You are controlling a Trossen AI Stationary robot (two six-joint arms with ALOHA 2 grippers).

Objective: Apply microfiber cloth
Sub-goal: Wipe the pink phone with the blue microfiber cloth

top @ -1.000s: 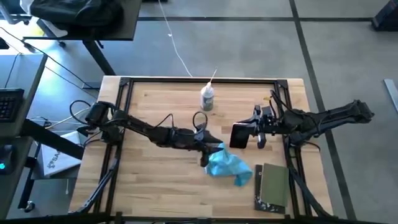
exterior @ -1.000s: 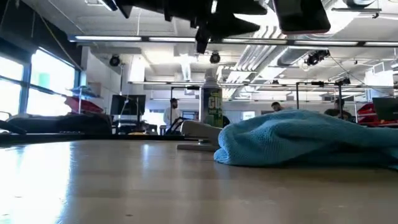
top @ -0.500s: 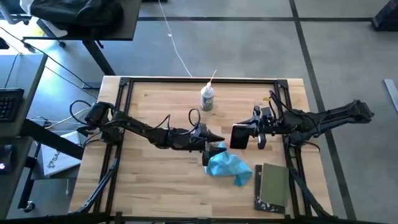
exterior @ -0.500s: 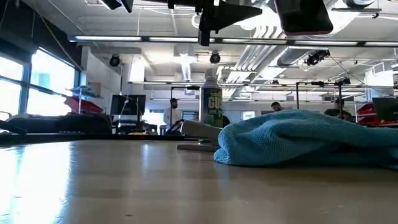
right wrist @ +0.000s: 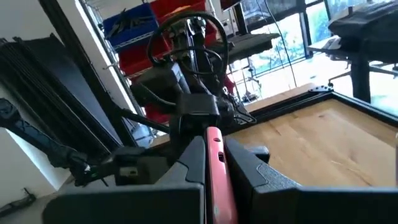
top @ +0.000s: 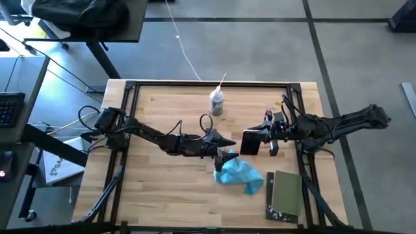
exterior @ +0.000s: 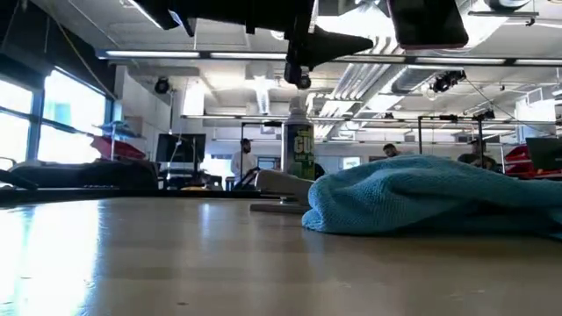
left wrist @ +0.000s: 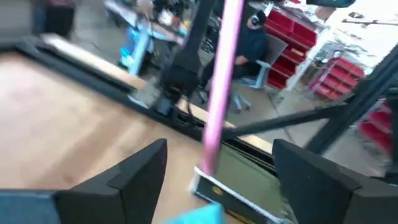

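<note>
While apart-fingered, left end effector just beside microfiber cloth, above it.

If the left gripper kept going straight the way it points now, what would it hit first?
Probably the dark device held in the right gripper. The left gripper, open, points that way across the table, above the microfiber cloth; relative height is unclear.

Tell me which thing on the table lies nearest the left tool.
The cloth: the left tool hangs open just above its edge, while the bottle and the book lie farther off.
</note>
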